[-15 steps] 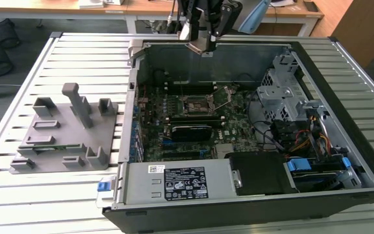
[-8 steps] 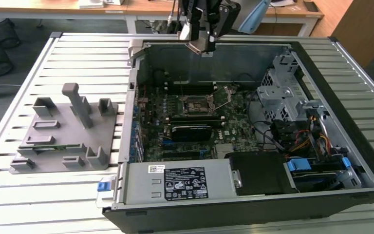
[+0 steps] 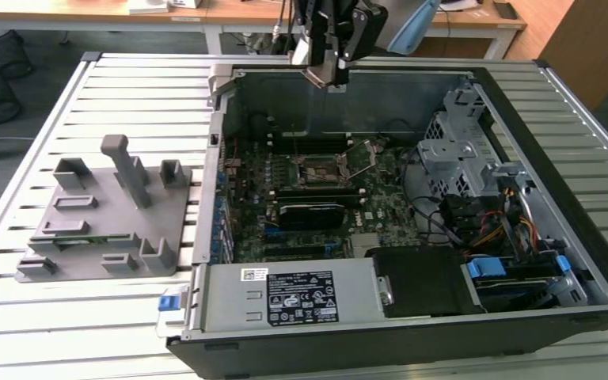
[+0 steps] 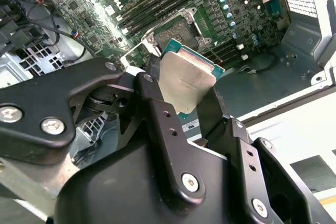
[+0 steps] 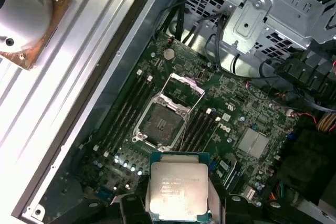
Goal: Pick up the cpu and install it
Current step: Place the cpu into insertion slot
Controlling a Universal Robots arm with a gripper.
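Exterior view overlooks computer case (image 3: 389, 103), both wrist views share socket (image 4: 176, 32) (image 5: 160, 121)

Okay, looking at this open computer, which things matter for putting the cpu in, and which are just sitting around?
For the job: the cpu, held in the gripper above the motherboard; the open socket.
Just around: grey fixture on the slatted table, power supply, drive cage.

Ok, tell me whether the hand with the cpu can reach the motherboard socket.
Probably yes: the hand holds the cpu above the open case, and the socket lies uncovered with its frame lifted.
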